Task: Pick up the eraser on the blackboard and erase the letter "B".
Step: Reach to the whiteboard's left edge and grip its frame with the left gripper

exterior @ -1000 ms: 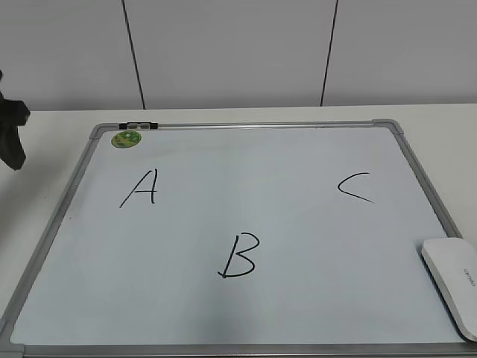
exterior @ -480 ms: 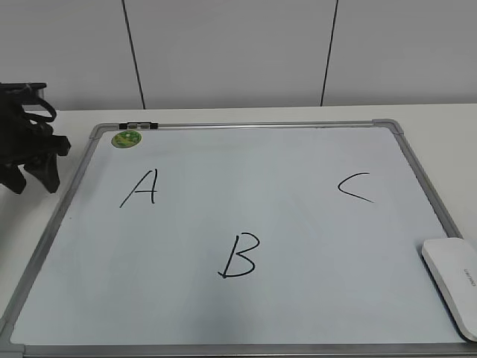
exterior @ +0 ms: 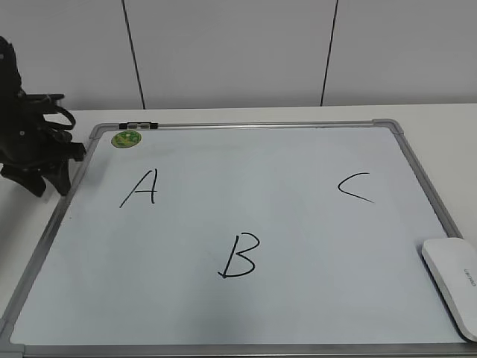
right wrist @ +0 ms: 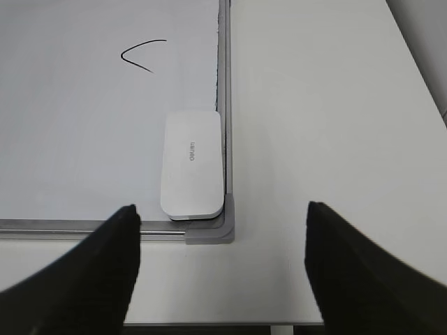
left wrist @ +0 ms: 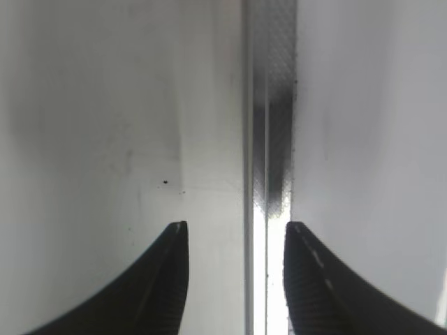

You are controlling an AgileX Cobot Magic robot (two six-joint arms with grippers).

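Broadly, the white tabletop (exterior: 447, 127) carries the blackboard (exterior: 246, 127), which fills most of it. Its letter "B" (exterior: 240, 256) sits toward the near edge, midway across. The eraser (exterior: 453, 285) lies in the board's near right corner, against the frame. Left pincer (exterior: 43, 179) points down over the board's left frame, near the far left corner, parted and empty. Right pincer (right wrist: 222, 269) hovers past the near right corner, spread wide, gripping nothing.
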